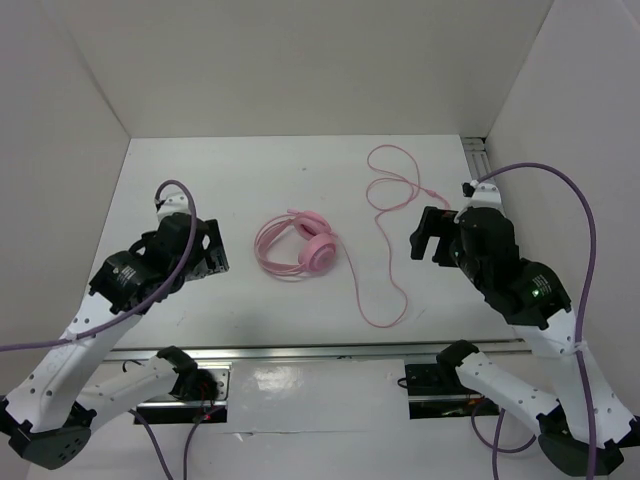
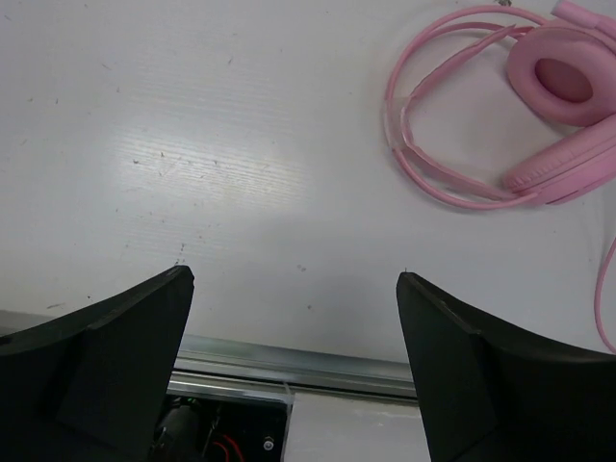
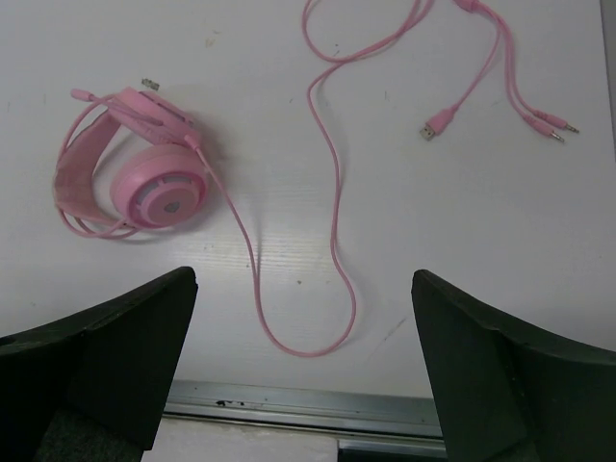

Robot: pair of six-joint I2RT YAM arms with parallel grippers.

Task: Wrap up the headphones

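Two grippers, one pair of headphones, one table.

Top external view. Headphones (image 1: 298, 245), pink, lie flat on the white table (image 1: 200, 175) near its middle, within white walls on three sides. Ear cups are side by side at the 3 o'clock side of the headband loop. The cable (image 1: 383, 325) leaves toward 5 o'clock, loops, climbs toward 12 o'clock and curls at 1 o'clock; its far end is lost beside the right arm. The left gripper (image 1: 213, 255) is at 9 o'clock of the headphones, jaws spread, holding nothing. The right gripper (image 1: 425, 237) is at 3 o'clock, jaws spread, holding nothing, just beside the cable; whether they touch cannot be told.

Left wrist view. The left gripper (image 2: 295, 277) has its fingers wide apart over bare table. The headphones (image 2: 568, 164) are at 1 o'clock, cut off by the right edge. One strand of cable (image 2: 604, 289) shows at 3 o'clock. A metal rail (image 2: 289, 371) runs at 6 o'clock.

Right wrist view. The right gripper (image 3: 305, 279) has its fingers wide apart. The headphones (image 3: 154, 183) are at 10 o'clock, with both cups in view, one beside the other. The cable (image 3: 308, 354) shows between the fingers, on the table. A flat plug (image 3: 438, 123) and two slim plugs (image 3: 551, 122) lie at 1 o'clock. The cable's branching point is cut off by the top edge.
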